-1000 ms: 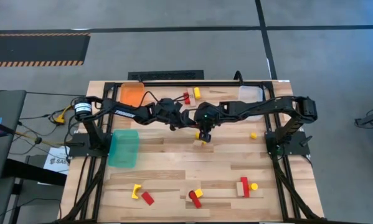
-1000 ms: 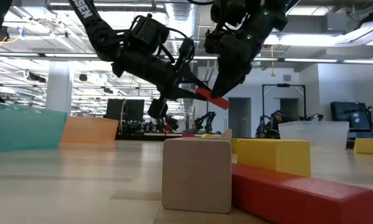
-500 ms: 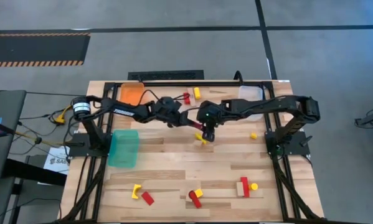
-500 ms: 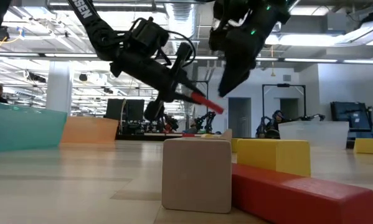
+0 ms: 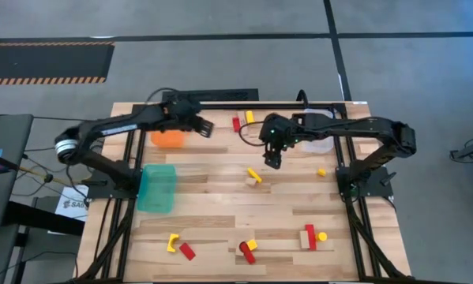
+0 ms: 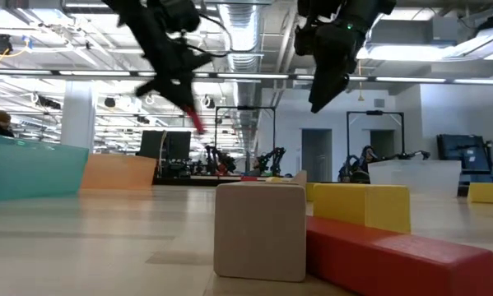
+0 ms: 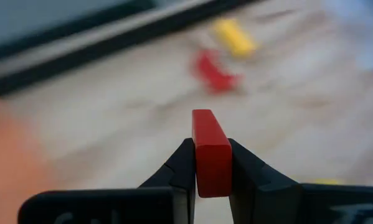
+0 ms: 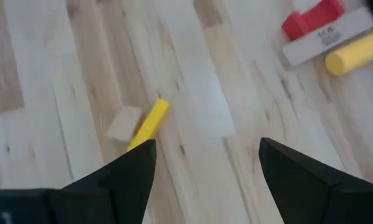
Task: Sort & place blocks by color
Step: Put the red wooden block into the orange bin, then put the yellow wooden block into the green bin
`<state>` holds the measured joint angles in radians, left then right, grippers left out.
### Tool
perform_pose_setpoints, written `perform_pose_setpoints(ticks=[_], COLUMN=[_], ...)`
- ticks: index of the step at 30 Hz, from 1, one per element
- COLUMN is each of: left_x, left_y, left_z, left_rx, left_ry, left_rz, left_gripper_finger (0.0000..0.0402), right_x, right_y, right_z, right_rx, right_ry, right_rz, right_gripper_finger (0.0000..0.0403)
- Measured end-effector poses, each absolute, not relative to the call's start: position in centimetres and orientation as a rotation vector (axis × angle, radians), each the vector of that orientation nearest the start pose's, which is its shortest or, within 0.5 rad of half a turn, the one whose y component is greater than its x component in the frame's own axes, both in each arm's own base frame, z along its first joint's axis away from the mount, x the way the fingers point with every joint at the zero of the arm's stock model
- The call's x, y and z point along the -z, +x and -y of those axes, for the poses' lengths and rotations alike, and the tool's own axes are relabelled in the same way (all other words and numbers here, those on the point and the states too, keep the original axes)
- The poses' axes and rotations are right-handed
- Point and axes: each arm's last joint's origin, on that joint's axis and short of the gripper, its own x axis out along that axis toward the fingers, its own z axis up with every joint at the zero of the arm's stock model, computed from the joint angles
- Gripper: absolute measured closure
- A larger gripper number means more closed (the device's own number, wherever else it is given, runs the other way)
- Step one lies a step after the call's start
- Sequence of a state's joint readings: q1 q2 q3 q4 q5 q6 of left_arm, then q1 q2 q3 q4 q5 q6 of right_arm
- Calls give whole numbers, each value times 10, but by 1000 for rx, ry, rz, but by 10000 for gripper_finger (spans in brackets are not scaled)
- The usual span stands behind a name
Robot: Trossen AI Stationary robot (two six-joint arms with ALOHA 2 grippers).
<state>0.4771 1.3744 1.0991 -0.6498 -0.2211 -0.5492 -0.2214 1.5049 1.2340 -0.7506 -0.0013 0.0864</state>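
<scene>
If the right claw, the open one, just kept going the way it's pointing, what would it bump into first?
Probably the bare wooden table. The right claw stands open and empty, aimed down at the boards. The yellow bar leaning on a pale wood cube lies just off to one side; depth is hard to judge, so it might clip that.

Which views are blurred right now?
Left wrist view: table and far blocks smeared, only the held red block sharp. Right wrist view: mild blur, yellow bar readable. Low view: left gripper streaked. High view: crisp.
</scene>
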Motion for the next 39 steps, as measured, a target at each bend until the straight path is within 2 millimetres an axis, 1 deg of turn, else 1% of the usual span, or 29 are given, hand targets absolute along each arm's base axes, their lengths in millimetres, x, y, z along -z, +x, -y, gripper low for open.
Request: perform_pose_setpoints(ticks=[2, 5, 7, 9, 12, 16, 19, 23, 29, 32, 35, 39], left_x=[-287, -293, -294, -292, -287, -274, -264, -259, -259, -259, -259, -259], left_y=[228, 201, 185, 173, 161, 155, 152, 152, 152, 151, 151, 153], left_z=[-135, -138, -143, -149, -158, -165, -165, -166, -165, -165, -165, -164], left_rx=[-973, -1101, -1178, -1225, -1236, -1164, -1106, -1077, -1069, -1072, -1069, -1006], left_ry=[-553, -496, -486, -499, -516, -503, -473, -477, -465, -446, -441, -467], left_rz=[-745, -827, -885, -948, -1013, -1082, -1145, -1147, -1158, -1167, -1169, -1164], left_gripper_finger=[367, 366, 366, 366, 365, 356, 336, 287, 191, 150, 124, 111], right_x=[-276, -275, -273, -272, -275, -277, -276, -276, -276, -276, -276, -276], right_y=[299, 300, 304, 304, 307, 309, 309, 309, 309, 309, 309, 308], right_z=[69, 70, 71, 71, 72, 73, 73, 73, 73, 73, 73, 73], right_rx=[254, 259, 260, 265, 265, 267, 267, 272, 288, 288, 290, 304], right_ry=[202, 206, 209, 216, 214, 215, 216, 225, 253, 254, 258, 286], right_rz=[-1002, -999, -986, -985, -950, -916, -918, -916, -912, -912, -912, -922], right_gripper_finger=[100, 100, 100, 100, 100, 100, 100, 100, 100, 100, 100, 100])
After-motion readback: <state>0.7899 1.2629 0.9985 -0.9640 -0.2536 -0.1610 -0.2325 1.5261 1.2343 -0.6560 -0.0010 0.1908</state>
